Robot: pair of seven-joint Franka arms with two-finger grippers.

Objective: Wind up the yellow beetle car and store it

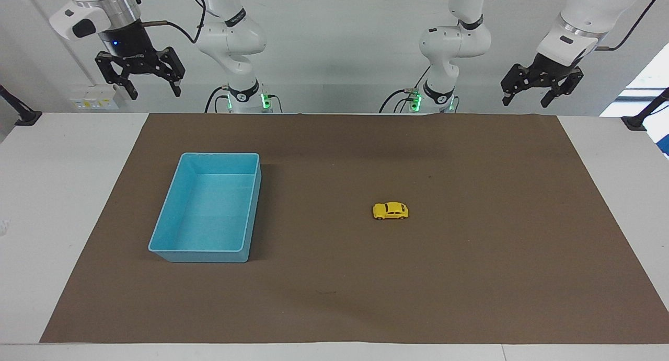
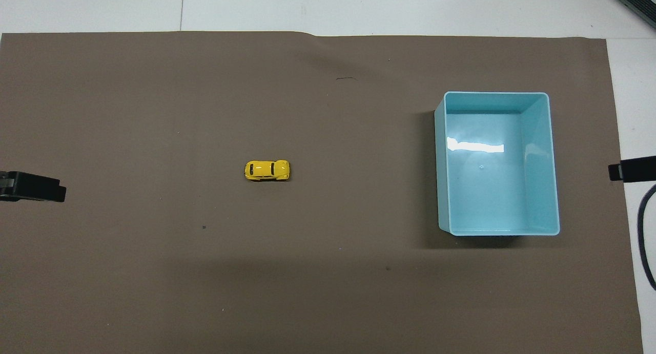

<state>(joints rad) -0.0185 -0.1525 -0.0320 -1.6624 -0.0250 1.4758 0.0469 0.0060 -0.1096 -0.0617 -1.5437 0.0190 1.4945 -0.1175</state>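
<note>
While both end effectors, left [image 1: 541, 92] and right [image 1: 140, 80], hang released above opposite sides of the surface, nothing is done: the car [image 1: 390, 211] sits untouched mid-mat, well apart from the empty bin [image 1: 157, 239].

In the overhead view, only a dark tip of the left gripper [image 2: 32, 186] juts in at one side edge, and a shorter tip of the right gripper [image 2: 631, 169] at the other; the rest of both is cut off. A black cable [image 2: 644, 236] below the right gripper's tip runs out of frame. The yellow beetle car [image 2: 267, 170], well apart from both grippers, is too small to show any winding part.
</note>
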